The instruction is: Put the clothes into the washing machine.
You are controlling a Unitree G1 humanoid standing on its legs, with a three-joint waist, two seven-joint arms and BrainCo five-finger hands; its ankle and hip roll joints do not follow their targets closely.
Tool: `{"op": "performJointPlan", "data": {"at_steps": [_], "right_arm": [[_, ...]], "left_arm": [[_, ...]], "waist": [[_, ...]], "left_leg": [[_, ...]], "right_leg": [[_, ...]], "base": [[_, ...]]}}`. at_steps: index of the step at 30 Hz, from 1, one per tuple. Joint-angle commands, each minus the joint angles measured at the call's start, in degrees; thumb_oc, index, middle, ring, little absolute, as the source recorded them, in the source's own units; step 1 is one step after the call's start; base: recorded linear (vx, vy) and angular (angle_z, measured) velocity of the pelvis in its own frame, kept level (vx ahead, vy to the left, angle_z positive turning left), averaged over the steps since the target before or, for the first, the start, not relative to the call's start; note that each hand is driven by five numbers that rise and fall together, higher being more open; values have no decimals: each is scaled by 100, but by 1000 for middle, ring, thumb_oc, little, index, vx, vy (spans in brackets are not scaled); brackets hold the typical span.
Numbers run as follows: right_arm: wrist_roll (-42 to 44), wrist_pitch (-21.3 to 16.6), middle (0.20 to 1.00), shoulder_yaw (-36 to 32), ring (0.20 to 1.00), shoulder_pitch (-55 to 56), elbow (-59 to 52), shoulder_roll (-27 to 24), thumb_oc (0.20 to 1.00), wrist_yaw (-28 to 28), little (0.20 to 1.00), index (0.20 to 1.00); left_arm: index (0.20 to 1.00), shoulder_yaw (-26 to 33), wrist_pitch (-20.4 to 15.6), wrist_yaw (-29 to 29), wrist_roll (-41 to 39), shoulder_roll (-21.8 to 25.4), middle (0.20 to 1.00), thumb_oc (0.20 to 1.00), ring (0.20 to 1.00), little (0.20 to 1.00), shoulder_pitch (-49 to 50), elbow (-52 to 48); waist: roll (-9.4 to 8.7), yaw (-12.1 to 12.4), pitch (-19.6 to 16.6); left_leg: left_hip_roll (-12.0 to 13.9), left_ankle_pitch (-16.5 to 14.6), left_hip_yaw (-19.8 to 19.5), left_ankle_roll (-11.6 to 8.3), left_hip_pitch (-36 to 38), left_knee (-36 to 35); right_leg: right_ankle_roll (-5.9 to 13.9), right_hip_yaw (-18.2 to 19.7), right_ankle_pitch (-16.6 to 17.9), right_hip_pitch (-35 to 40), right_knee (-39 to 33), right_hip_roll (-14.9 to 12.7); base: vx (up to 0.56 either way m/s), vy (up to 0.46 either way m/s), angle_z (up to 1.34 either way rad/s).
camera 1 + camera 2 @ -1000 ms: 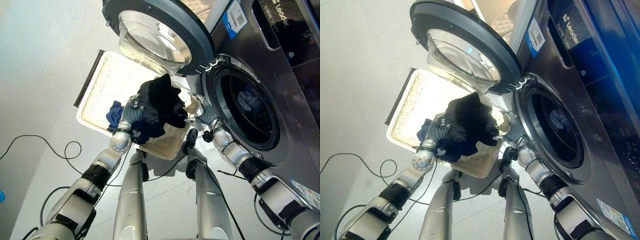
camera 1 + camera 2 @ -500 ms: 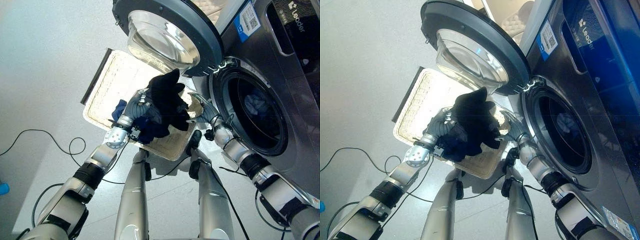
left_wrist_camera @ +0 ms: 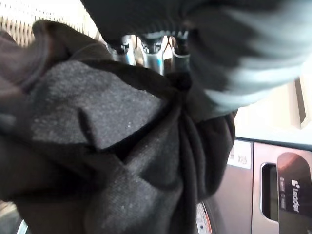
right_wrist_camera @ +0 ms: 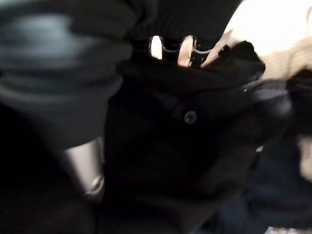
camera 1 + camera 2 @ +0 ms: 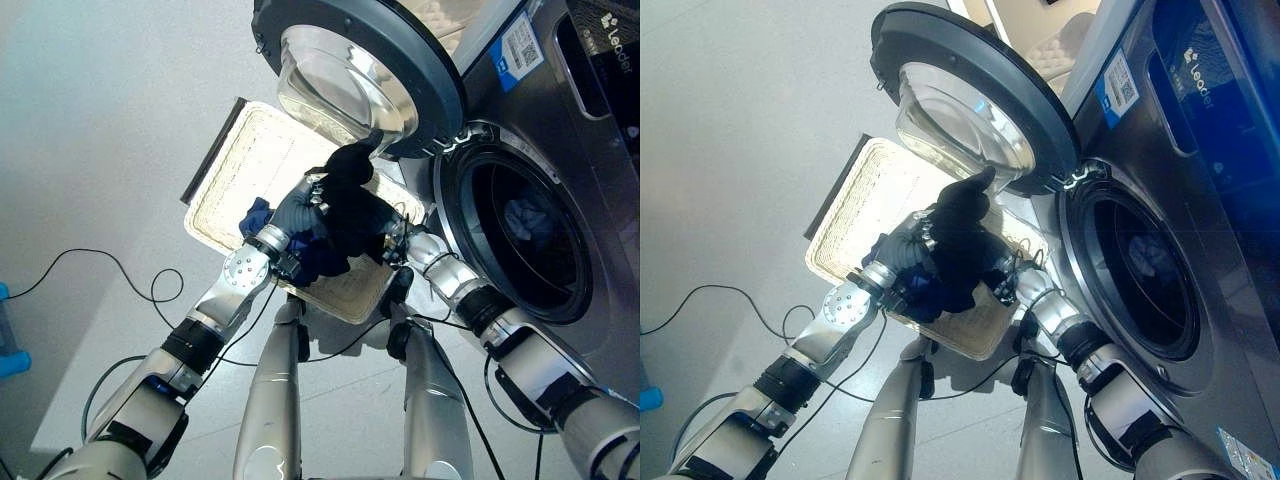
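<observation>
Black garment (image 5: 350,205) bunched between both hands, lifted above the laundry basket (image 5: 240,165) and just beside the washing machine drum opening (image 5: 525,235).

Risk, judged: a trailing fold could snag on the open door (image 5: 360,60) or slip back into the basket, as the bundle hangs loosely.

Left hand (image 5: 300,205): fingers curled into the cloth on the side away from the opening. Right hand (image 5: 400,240): fingers buried in fabric, closure cannot be told. Blue garment (image 5: 255,215) lies in the basket.
</observation>
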Motion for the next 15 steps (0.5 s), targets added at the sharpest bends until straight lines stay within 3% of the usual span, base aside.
{"op": "performJointPlan", "data": {"at_steps": [1, 9, 10, 11, 12, 15], "right_arm": [[539, -68, 1000, 178, 1000, -103, -390, -38, 1000, 596, 1000, 1000], [593, -108, 1000, 267, 1000, -204, -50, 310, 1000, 529, 1000, 1000], [726, -160, 586, 240, 586, -228, -24, 367, 586, 494, 586, 586], [790, -157, 426, 231, 426, -237, -18, 385, 426, 484, 426, 426], [1195, -227, 200, 141, 200, -267, -12, 474, 200, 437, 200, 200], [1772, -430, 200, -42, 200, -245, -15, 640, 200, 368, 200, 200]], "left_arm": [[200, -24, -181, -206, -387, -445, 200, 200, 200, 200, -161, -820], [200, -72, 18, -629, -847, -937, 200, 200, 200, 200, -306, -1033], [200, -82, 81, -653, -895, -982, 200, 200, 200, 200, -336, -1058], [200, -85, 100, -662, -913, -996, 200, 200, 200, 200, -347, -1062], [200, -116, 162, -614, -892, -1073, 200, 200, 200, 200, -404, -1072], [200, -141, 246, -478, -736, -1161, 200, 200, 200, 200, -497, -1004]], "waist": [[458, 46, -166], [459, 66, -166], [462, 70, -166], [462, 71, -166], [459, 68, -166], [447, 51, -166]], "left_leg": [[-345, -188, 275, -5, -69, -40], [-379, -179, 278, 50, -51, -29], [-388, -180, 280, 56, -52, -28], [-391, -180, 282, 58, -52, -29], [-405, -185, 287, 61, -73, -8], [-433, -197, 267, 57, -91, 24]], "right_leg": [[526, -173, -387, 124, 254, 87], [498, -163, -351, 140, 255, 99], [498, -162, -347, 139, 256, 105], [498, -164, -346, 140, 256, 107], [497, -163, -337, 129, 252, 112], [497, -167, -340, 125, 268, 126]], "base": [[20, 13, 4], [2, 2, 1], [10, -11, 4], [5, -14, 5], [2, -10, 4], [2, -3, 1]]}}
